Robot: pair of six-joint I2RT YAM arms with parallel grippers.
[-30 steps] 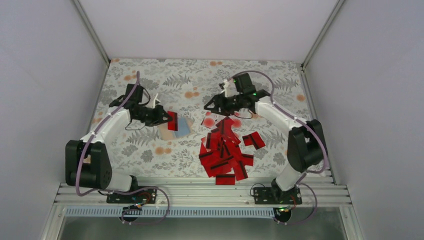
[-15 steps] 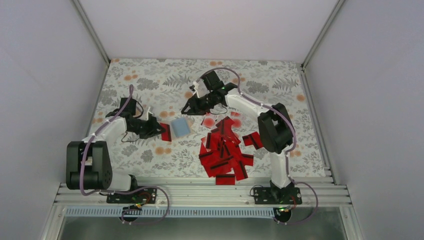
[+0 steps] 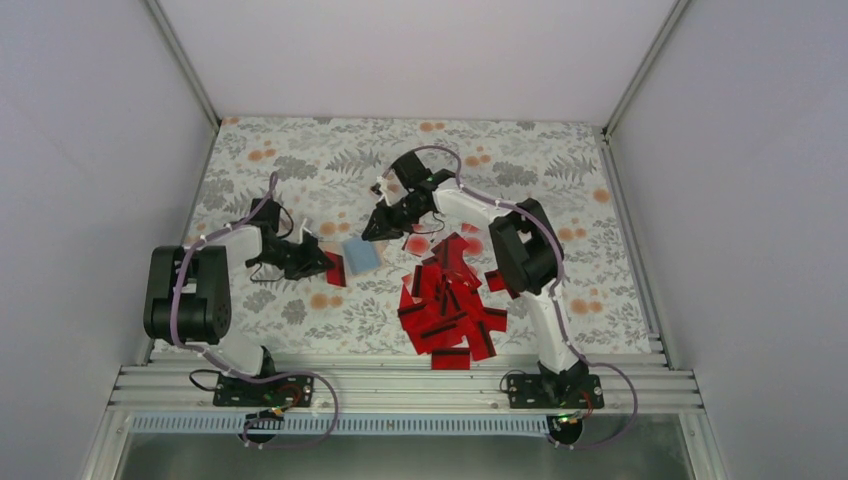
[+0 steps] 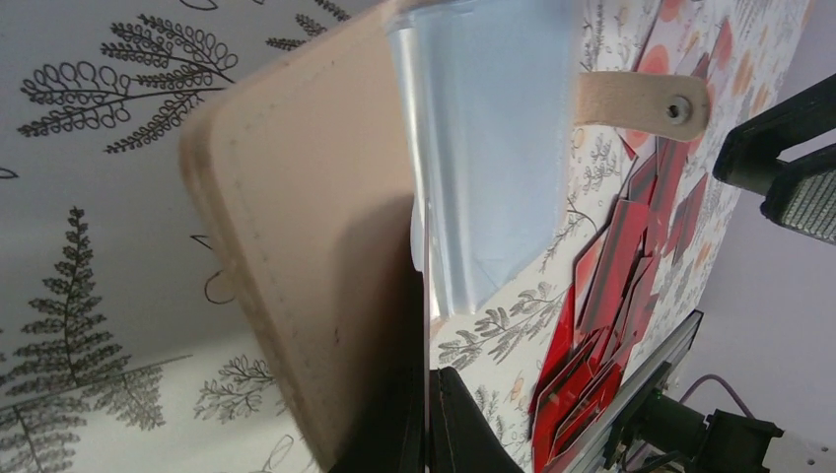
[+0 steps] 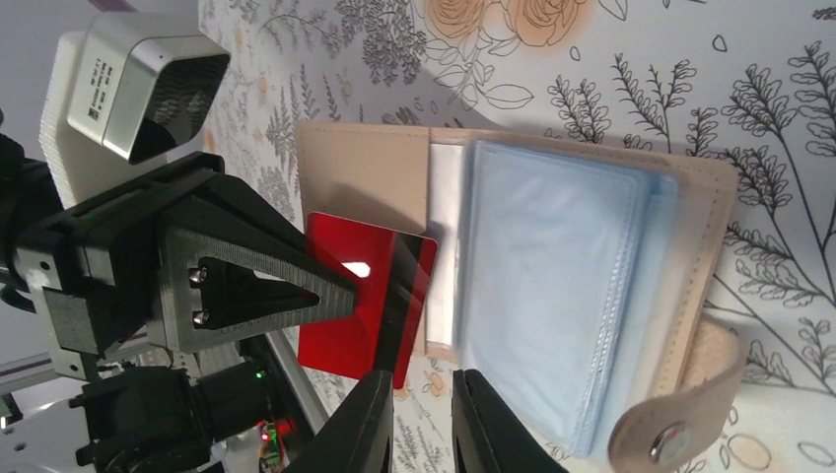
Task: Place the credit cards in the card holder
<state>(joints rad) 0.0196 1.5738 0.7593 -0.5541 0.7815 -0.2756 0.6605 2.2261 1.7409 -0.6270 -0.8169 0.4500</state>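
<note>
The card holder (image 5: 365,158) lies open on the cloth, tan cover down and pale blue sleeves (image 5: 552,296) up. Its snap strap (image 4: 641,103) sticks out. My left gripper (image 4: 426,379) is shut on one red credit card (image 5: 360,296), held over the cover beside the sleeves. In the left wrist view this card shows edge-on. My right gripper (image 5: 429,424) hovers at the sleeves' edge, its fingers a narrow gap apart with nothing between them. In the top view the left gripper (image 3: 325,265), card holder (image 3: 360,255) and right gripper (image 3: 375,230) crowd together. A heap of credit cards (image 3: 448,300) lies to the right.
The flower-printed cloth (image 3: 300,170) covers the table between white walls. A metal rail (image 3: 400,385) with both arm bases runs along the near edge. A couple of loose cards (image 3: 507,280) lie just right of the heap.
My right arm has swung left from above the heap to the card holder, and its jaws have narrowed. The left gripper, still holding its card, drew back slightly to the holder's left edge.
</note>
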